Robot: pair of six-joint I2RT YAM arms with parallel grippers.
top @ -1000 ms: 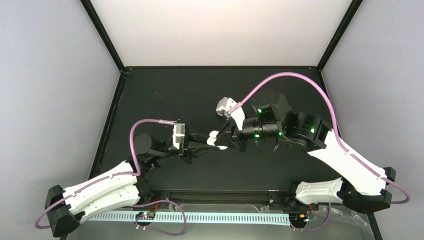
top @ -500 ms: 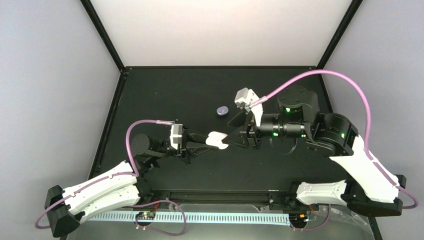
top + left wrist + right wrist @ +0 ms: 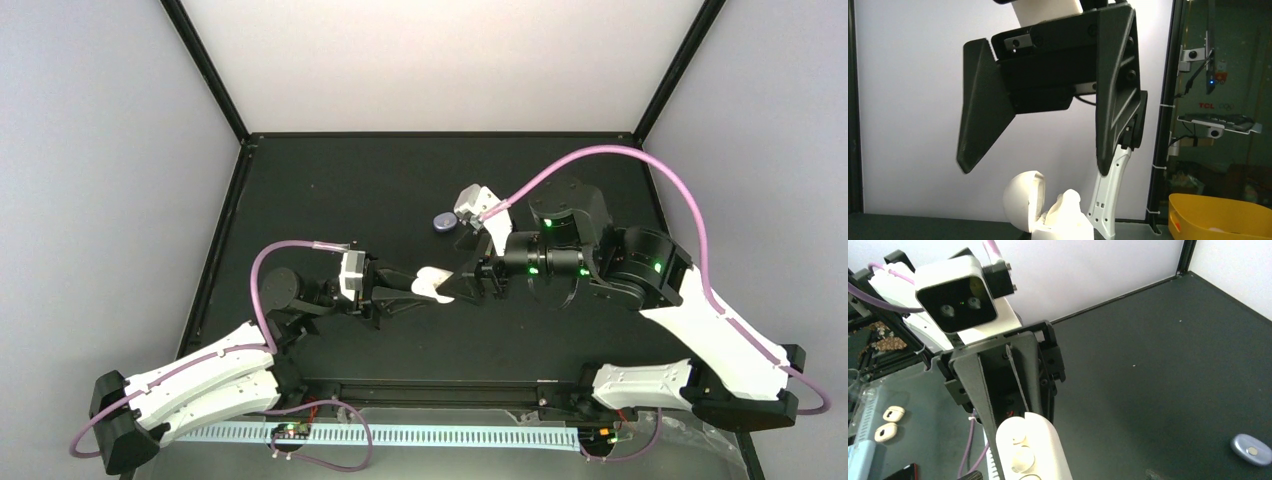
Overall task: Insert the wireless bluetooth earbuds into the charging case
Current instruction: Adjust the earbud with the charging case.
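My left gripper [image 3: 420,288] is shut on the white charging case [image 3: 433,282], holding it above the middle of the table. In the left wrist view the case's domed lid [image 3: 1022,200] stands open and a white earbud [image 3: 1069,202] sits in the base. My right gripper [image 3: 466,284] faces the case from the right, open wide; its two black fingers [image 3: 984,117] hang spread above the case without touching it. The right wrist view shows the case [image 3: 1032,450] end-on in the left gripper's fingers [image 3: 979,385]. A lilac earbud [image 3: 445,222] lies on the table behind the grippers.
The black table [image 3: 330,190] is walled by white panels at the back and sides. The lilac earbud [image 3: 1251,450] lies just left of the right wrist. Two pale oval pieces [image 3: 890,422] lie beyond the table's near edge. A yellow bin [image 3: 1218,215] stands off the table.
My right gripper has opened wide, drawn back to the right and come in again toward the case. The lilac earbud has come into view on the table. The left gripper still holds the case.
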